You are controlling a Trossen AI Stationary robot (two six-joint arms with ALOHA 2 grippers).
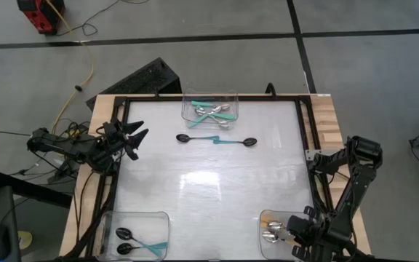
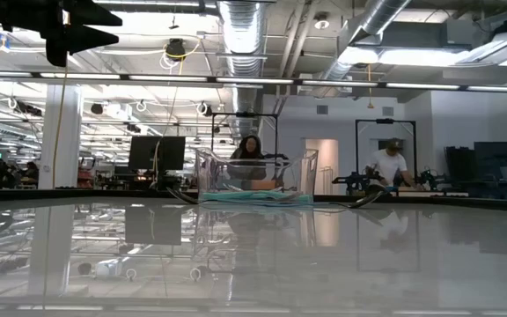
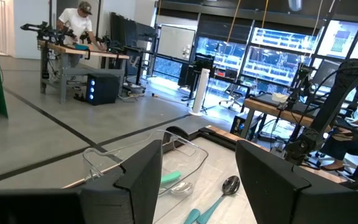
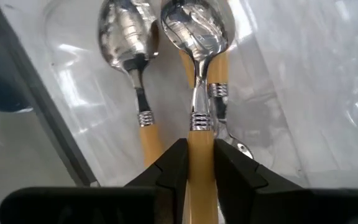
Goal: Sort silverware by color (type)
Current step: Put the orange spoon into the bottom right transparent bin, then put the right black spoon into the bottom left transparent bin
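the right gripper point(image 4: 197, 165) is lowered into the clear bin point(image 1: 264, 233) at the near right corner of the tabletop point(image 1: 209, 189), its fingers closed on the handle of an orange-handled spoon point(image 4: 197, 81) – silver bowl forward, handle pinched between the two dark fingertips. more orange-handled spoons point(image 4: 132, 68) are seen lying in the same bin, just beside and under the held one. the left gripper point(image 1: 133, 138) is held above the far left edge of the tabletop, jaws parted with nothing between them. two black-bowled spoons with teal handles point(image 1: 217, 140) are laid end to end on the tabletop near the far edge, just in front of the far-middle bin point(image 1: 209, 105) – silver spoons with teal handles point(image 1: 213, 111) are gathered inside it. two black-bowled teal spoons point(image 1: 133, 241) are kept in the near left bin point(image 1: 133, 217).
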